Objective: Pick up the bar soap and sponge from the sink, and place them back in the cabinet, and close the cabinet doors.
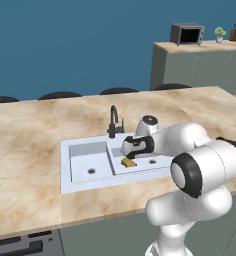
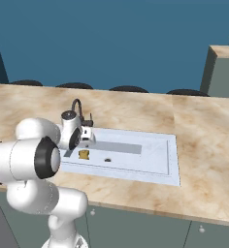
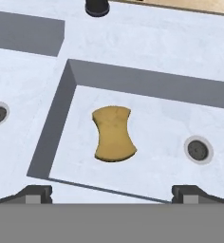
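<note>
The sponge [image 3: 114, 134], at frame centre on the sink [image 3: 147, 38] floor, is judged light and compressible, best pinched across its narrowed waist by the wide-open, empty gripper [image 3: 112, 192].

I'm seeing a microwave [image 1: 187, 33], a potted plant [image 1: 220, 34] and a knife block [image 1: 233, 32] sitting on the far counter [image 1: 200, 46].

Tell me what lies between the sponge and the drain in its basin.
Nothing: in the hand view, bare pale basin floor runs from the sponge to the drain.
</note>
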Robot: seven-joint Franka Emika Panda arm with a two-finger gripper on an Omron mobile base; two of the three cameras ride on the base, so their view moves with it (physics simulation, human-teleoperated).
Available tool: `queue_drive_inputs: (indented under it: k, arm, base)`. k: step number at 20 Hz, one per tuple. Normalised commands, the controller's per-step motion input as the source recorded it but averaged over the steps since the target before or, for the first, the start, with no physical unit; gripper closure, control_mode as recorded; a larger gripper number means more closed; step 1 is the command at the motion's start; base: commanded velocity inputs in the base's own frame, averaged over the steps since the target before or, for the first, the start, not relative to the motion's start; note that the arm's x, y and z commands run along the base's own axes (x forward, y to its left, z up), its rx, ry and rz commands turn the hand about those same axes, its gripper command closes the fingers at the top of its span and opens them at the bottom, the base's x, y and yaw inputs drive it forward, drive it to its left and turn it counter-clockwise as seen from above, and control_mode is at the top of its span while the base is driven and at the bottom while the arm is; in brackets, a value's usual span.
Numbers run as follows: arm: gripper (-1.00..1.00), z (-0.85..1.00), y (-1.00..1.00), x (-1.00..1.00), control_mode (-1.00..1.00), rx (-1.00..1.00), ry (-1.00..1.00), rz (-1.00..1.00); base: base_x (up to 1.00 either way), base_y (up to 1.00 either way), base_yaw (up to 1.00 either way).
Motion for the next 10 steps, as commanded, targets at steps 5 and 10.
queue_drive_inputs:
  k: [5,10]
  arm:
    - [-1.0,-0.12,0.0,0.24,-1.0,0.0,0.0,0.0]
    - [-1.0,-0.1,0.0,0.18,-1.0,0.0,0.0,0.0]
  base:
    - [0.0,0.0,0.0]
    - [0.0,0.0,0.0]
